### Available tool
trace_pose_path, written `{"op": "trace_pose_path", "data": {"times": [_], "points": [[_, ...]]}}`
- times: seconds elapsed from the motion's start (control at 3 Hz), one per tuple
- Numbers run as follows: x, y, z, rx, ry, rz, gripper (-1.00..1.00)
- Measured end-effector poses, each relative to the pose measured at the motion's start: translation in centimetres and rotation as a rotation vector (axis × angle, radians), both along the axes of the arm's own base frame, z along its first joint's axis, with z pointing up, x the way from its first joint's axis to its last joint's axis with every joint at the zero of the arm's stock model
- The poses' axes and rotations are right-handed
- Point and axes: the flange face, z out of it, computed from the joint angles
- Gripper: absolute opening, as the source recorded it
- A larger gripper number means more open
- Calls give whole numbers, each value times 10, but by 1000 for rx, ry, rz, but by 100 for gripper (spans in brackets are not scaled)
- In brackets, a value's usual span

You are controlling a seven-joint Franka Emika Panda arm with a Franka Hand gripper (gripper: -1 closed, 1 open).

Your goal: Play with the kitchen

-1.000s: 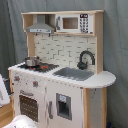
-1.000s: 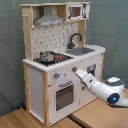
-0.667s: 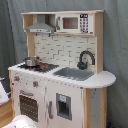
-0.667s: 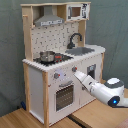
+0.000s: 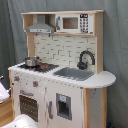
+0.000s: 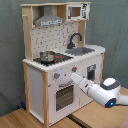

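The kitchen [image 5: 60,85] [image 6: 35,85] is a white and light-wood toy with a grey hood [image 6: 48,20], a black faucet [image 6: 75,39], a sink [image 6: 80,50] and a small pot [image 6: 46,56] on the stovetop. In the second exterior view my white arm [image 6: 107,92] reaches in from the right. My gripper [image 6: 72,76] is in front of the kitchen, short of the front panel. In the first exterior view only a white part of the arm [image 5: 20,121] shows at the bottom left.
A dark grey curtain [image 6: 115,30] hangs behind the toy. It stands on a light wooden surface [image 6: 30,120]. A toy microwave [image 5: 72,23] sits on the top shelf, and a rounded counter end [image 5: 102,79] juts out past the sink.
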Motion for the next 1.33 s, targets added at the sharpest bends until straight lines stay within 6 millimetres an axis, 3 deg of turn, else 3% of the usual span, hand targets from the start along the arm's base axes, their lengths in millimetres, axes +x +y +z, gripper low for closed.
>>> {"op": "trace_pose_path", "data": {"times": [0.67, 1.0, 1.33], "points": [[41, 13, -14, -63, 28, 62, 100], [72, 4, -19, -23, 50, 59, 100], [85, 2, -19, 71, 48, 65, 100]]}}
